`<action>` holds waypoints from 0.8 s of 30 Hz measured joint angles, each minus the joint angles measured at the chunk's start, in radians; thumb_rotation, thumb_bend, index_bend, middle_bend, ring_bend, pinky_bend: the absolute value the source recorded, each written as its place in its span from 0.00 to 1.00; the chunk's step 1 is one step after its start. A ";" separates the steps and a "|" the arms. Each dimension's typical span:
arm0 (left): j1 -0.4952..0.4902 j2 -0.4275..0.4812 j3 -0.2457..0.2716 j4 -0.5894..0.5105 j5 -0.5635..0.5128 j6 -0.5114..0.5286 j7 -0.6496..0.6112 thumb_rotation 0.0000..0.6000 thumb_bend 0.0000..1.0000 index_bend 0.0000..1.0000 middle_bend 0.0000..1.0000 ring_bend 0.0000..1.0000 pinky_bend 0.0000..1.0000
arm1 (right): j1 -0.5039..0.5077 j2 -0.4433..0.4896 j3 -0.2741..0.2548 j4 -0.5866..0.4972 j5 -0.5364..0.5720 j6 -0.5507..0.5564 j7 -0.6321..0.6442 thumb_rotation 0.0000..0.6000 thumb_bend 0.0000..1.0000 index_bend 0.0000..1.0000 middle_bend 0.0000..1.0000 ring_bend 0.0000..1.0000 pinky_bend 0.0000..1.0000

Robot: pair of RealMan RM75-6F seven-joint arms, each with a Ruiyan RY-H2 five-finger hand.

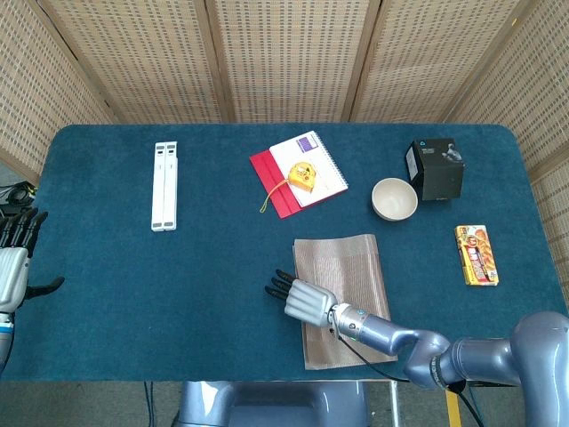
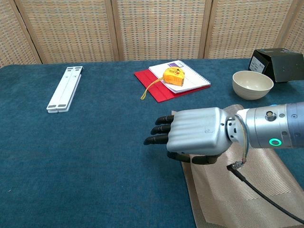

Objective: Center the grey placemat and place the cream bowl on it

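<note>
Head view: blue surface, woven screens behind; right hand fingers apart, gripping placemat edge; labels unreadable.

The head view looks steeply down over the whole table, while the chest view faces low and close across it; both share the placemat.

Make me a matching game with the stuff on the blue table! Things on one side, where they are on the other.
Things:
1. yellow tape measure
2. round cream bowl
3. woven grey placemat
4. orange snack packet

Places:
A. beside the black box
B. alone near the table's right edge
C. under the right hand
D. on the white spiral notebook

Pairs: 1-D, 2-A, 3-C, 4-B
</note>
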State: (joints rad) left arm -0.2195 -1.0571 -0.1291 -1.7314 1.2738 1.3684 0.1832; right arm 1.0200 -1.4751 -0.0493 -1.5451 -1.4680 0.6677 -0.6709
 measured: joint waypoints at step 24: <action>0.003 0.005 0.006 -0.003 0.019 0.002 -0.015 1.00 0.00 0.00 0.00 0.00 0.00 | -0.076 0.194 -0.037 -0.056 -0.175 0.186 0.175 1.00 0.62 0.72 0.00 0.00 0.00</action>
State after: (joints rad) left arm -0.2162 -1.0516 -0.1234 -1.7345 1.2933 1.3700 0.1678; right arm 0.9439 -1.2815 -0.0861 -1.6006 -1.6432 0.8541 -0.4954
